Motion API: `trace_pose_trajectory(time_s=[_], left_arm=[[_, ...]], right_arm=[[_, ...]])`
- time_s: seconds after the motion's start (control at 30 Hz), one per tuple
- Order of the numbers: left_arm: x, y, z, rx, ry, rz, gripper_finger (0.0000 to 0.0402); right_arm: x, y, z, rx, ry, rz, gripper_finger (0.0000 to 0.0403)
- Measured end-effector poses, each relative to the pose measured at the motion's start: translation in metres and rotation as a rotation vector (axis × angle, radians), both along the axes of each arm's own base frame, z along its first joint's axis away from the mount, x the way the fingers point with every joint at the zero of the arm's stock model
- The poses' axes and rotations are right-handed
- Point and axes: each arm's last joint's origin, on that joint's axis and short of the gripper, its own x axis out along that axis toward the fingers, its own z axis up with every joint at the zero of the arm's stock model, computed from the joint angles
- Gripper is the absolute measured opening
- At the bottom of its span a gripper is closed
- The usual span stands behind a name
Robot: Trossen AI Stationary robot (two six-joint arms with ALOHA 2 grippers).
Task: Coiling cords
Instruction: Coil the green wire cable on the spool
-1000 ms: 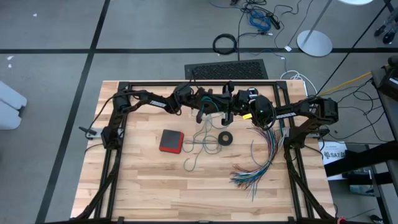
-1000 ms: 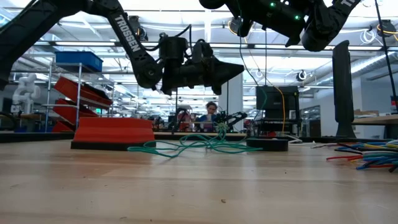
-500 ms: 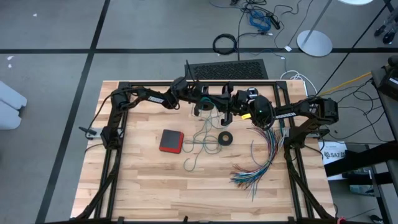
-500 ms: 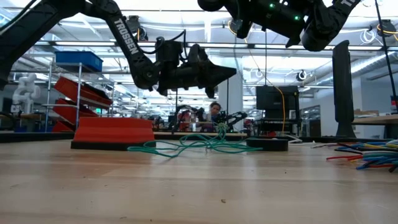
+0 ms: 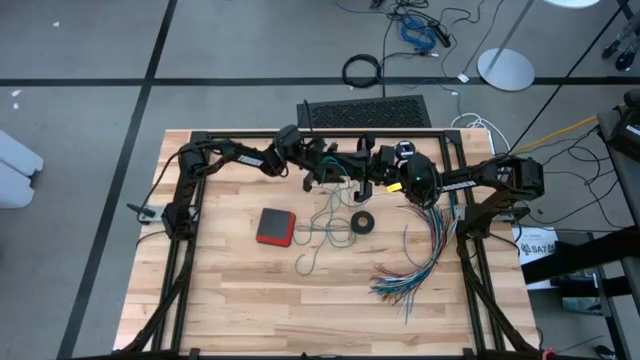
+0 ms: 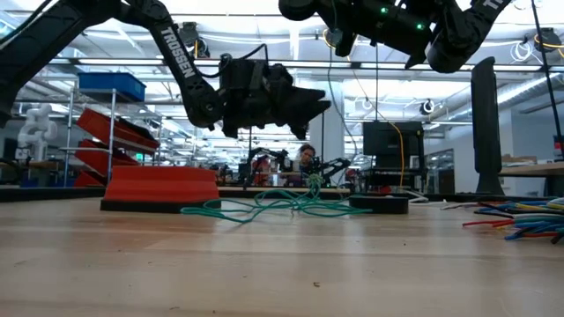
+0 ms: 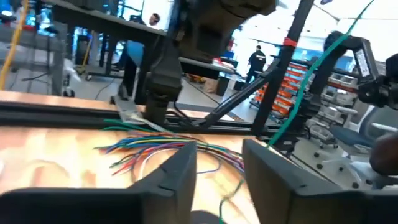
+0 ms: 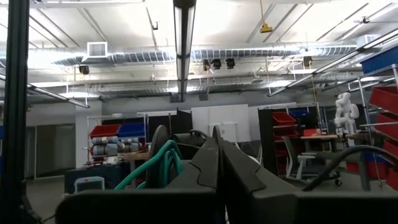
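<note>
My left pincer (image 7: 219,177) is apart and empty at 12 o'clock; right pincer (image 8: 219,163) is clamped on the teal cord (image 8: 163,163). Yank upward and the tabletop (image 5: 230,290) tangle (image 6: 282,204) probably knots.

place: robotics lab | signs: red storage bins (image 6: 119,132), exposed ceiling ducts (image 8: 186,55), white robot (image 8: 346,111)

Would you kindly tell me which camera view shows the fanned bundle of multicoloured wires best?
The high view: the multicoloured wires lie whole, fanned across the table's right side. The low view catches only their ends at its right edge; the left wrist view shows many strands up close; the right wrist view shows none.
</note>
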Motion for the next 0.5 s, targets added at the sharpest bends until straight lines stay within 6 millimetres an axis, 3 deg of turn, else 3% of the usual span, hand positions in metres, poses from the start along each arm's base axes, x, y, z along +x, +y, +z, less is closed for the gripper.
trace_pose_trajectory(time_s=[0.1, 0.27, 0.5], left_arm=[[0.006, -0.012, 0.000, 0.028, -0.019, -0.007, 0.0162], [0.013, -0.026, 0.000, 0.078, -0.054, -0.005, 0.0168], [0.015, -0.030, 0.000, 0.083, -0.059, -0.007, 0.0169]], right_arm=[[0.000, 0.000, 0.000, -0.001, -0.001, -0.002, 0.0000], [0.000, 0.000, 0.000, -0.007, 0.000, -0.006, 0.0000], [0.000, 0.000, 0.000, -0.007, 0.001, -0.006, 0.0000]])
